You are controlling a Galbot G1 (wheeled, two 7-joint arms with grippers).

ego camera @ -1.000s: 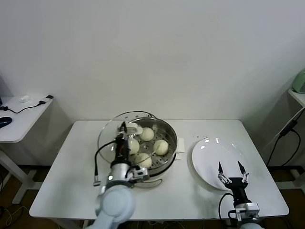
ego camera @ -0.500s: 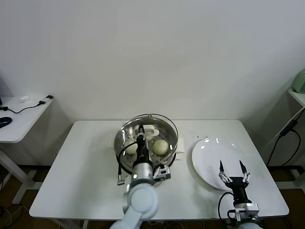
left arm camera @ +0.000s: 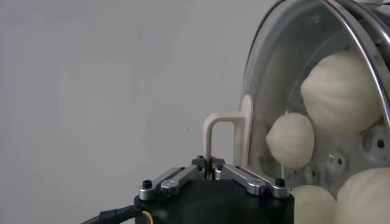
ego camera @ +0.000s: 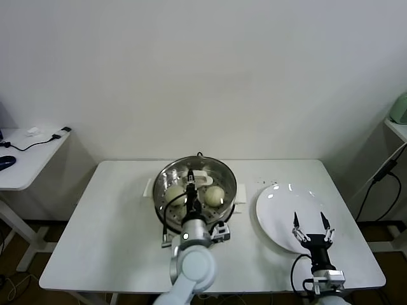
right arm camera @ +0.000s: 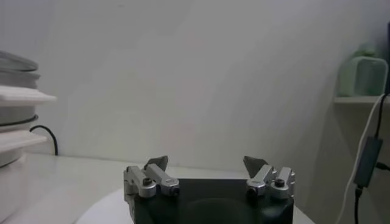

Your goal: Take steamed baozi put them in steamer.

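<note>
The steamer (ego camera: 231,185) stands mid-table with several cream-white baozi (ego camera: 215,195) on its perforated tray. My left gripper (ego camera: 190,186) is shut on the white handle (left arm camera: 210,137) of the round glass lid (left arm camera: 277,73) and holds the lid over the steamer. Through the glass the left wrist view shows baozi (left arm camera: 291,140) inside. My right gripper (ego camera: 310,229) is open and empty, above the near edge of the white plate (ego camera: 283,203). The plate holds no buns.
The steamer's white base and side handle show at the edge of the right wrist view (right arm camera: 15,115). A side table (ego camera: 25,155) with cables stands at far left. A shelf with a green object (ego camera: 399,108) is at far right.
My left gripper has carried the glass lid rightwards, from beside the steamer's left edge to over the steamer. The right arm has stayed in place.
</note>
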